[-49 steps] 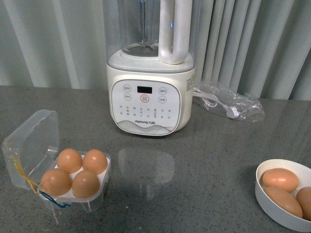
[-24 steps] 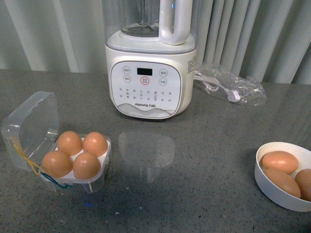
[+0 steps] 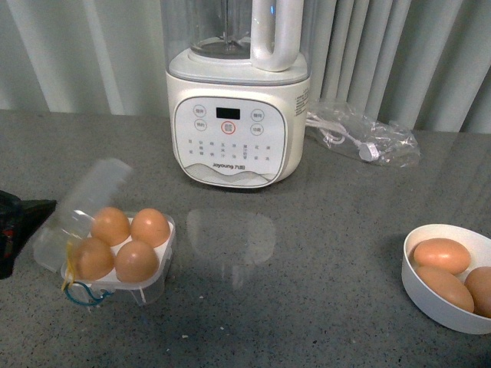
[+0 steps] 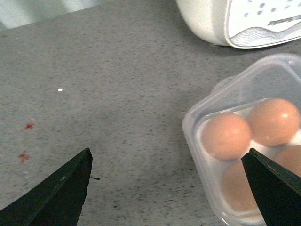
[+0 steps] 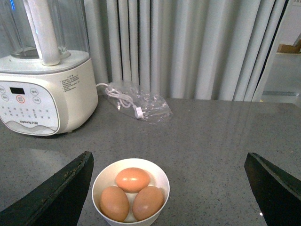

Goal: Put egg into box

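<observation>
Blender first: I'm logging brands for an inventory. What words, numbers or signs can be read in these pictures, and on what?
"Joyoung": on the blender, low on its front panel.
Labels on its buttons: too small to read.
Small print on its side: too small to read.
Nothing else carries text.

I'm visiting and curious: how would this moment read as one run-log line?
box: four eggs inside, lid tilted half-shut | left claw: open, beside lid | right claw: open, facing bowl with three eggs
</observation>
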`<state>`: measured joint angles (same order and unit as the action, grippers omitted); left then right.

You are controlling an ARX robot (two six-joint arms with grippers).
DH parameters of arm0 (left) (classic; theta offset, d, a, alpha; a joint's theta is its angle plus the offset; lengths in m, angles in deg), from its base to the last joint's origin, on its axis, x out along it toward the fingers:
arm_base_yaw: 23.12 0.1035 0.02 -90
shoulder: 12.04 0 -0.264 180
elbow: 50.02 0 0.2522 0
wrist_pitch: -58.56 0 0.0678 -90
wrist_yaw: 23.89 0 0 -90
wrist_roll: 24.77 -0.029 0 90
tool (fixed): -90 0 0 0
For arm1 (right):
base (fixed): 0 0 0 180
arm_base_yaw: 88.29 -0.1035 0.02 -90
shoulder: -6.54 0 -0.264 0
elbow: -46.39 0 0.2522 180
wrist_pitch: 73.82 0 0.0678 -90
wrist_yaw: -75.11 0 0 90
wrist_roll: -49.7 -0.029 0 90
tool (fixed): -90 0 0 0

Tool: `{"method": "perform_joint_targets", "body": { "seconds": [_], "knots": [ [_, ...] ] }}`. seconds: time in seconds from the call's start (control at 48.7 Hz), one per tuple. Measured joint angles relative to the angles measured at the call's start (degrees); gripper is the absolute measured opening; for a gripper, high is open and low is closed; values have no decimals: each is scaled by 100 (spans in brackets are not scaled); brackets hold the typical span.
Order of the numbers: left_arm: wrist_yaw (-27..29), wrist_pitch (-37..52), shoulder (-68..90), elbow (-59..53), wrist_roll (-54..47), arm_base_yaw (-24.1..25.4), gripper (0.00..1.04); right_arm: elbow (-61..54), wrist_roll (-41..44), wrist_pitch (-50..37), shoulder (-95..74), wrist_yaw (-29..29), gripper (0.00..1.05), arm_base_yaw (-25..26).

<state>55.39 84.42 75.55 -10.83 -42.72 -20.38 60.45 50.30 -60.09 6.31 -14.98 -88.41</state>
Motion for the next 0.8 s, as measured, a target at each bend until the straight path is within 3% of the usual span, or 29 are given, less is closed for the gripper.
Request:
{"method": "perform_joint_targets", "body": {
  "seconds": [0.226, 0.411, 0.575, 0.801],
  "knots": [
    [-15, -398, -192, 133, 887, 7, 98, 0, 0, 0, 0, -2, 97, 0],
    [247, -693, -356, 693, 1910, 754, 98, 0, 0, 0, 0, 0, 97, 0],
    [-328, -1150, -619, 876, 2712, 1482, 98, 0, 0, 0, 0, 0, 97, 0],
    [-605, -1185, -835, 837, 2728, 1593, 98, 0, 0, 0, 0, 0, 97, 0]
  ]
}}
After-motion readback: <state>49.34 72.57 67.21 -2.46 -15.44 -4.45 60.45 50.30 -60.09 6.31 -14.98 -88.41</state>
